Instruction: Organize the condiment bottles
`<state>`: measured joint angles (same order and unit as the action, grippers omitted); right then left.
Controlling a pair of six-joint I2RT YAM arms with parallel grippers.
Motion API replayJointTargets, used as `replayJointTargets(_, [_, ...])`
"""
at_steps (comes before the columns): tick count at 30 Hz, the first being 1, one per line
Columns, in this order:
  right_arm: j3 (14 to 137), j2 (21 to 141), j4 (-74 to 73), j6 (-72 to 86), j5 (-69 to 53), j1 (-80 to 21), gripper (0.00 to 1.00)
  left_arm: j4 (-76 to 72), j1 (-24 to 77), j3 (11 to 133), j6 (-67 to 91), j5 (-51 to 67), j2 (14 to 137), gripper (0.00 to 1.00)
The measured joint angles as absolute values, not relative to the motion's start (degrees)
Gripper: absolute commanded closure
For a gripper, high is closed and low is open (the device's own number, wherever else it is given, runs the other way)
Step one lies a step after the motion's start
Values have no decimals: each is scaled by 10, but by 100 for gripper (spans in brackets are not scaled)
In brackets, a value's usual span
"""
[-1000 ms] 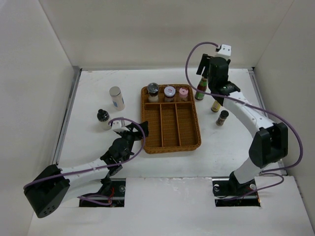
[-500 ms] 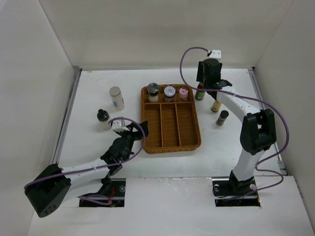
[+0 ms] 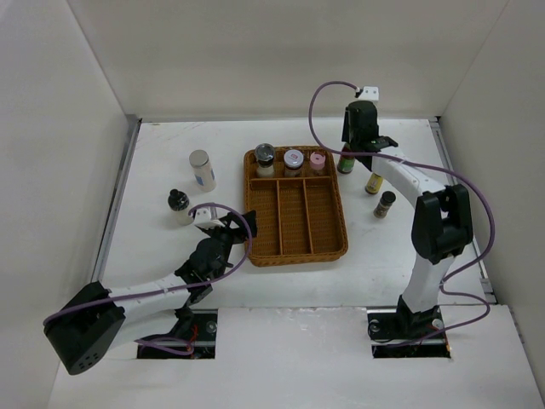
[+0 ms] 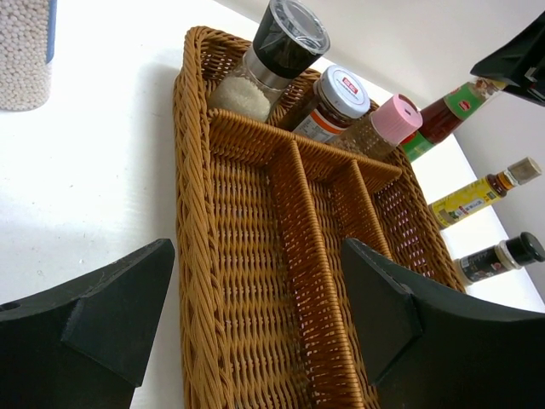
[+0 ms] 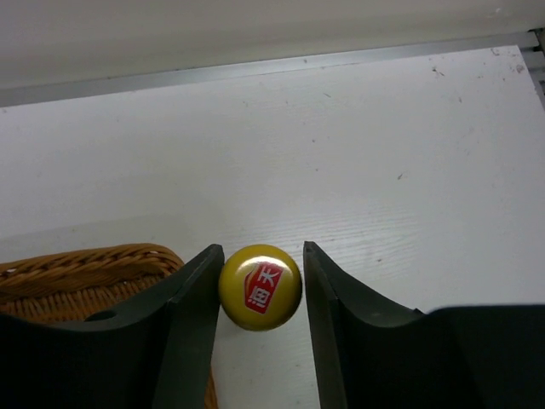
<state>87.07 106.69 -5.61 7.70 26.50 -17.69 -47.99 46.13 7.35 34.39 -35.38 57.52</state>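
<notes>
In the right wrist view my right gripper [image 5: 261, 290] is closed around the yellow cap [image 5: 260, 286] of the green-labelled bottle [image 3: 347, 160], which stands upright just right of the wicker tray [image 3: 294, 247]. Three jars stand in the tray's far row: black-lidded [image 3: 265, 158], grey-lidded [image 3: 293, 160], pink-lidded [image 3: 317, 162]. A yellow-labelled brown bottle [image 3: 374, 182] and a small dark bottle [image 3: 385, 204] stand to the right. Left of the tray stand a white cylinder [image 3: 202, 169] and a black-capped jar [image 3: 178, 203]. My left gripper [image 3: 234, 228] hangs open and empty by the tray's near-left corner [image 4: 213, 281].
The tray's three long near compartments [image 4: 247, 256] hold nothing. White enclosure walls surround the table; a metal rail [image 3: 119, 196] runs along the left side. The right arm's purple cable [image 3: 317, 111] loops above the far end of the tray.
My right gripper swung left over the green-labelled bottle, came down, and its jaws closed in on the yellow cap. The left arm stayed still.
</notes>
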Motion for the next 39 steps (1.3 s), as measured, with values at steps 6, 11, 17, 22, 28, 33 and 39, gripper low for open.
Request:
replayJointTargets(6, [871,1067,-56,78,265,-177,76,-481,458,74,345,-353,575,21])
replayJointTargets(11, [862,1054,-58,79,268,-177,75,-481,458,74,345,-353,576,21])
replayJointTargets(17, [842,954,-86,70,283,-180,73,-481,458,74,345,-353,576,21])
replayJointTargets(22, [833,839,-79,55,308,-218,74,-481,458,74,346,-351,576,21])
replayJointTargets(28, [789,788,-51,61,313,-293,74,-481,458,74,348,-349,576,21])
replayJointTargets(33, [736,814,-52,76,308,-336,74,-481,457,74,349,-348,576,21])
replayJointTargets(39, [695,860,-44,82,305,-361,74,-481,457,74,349,-347,576,21])
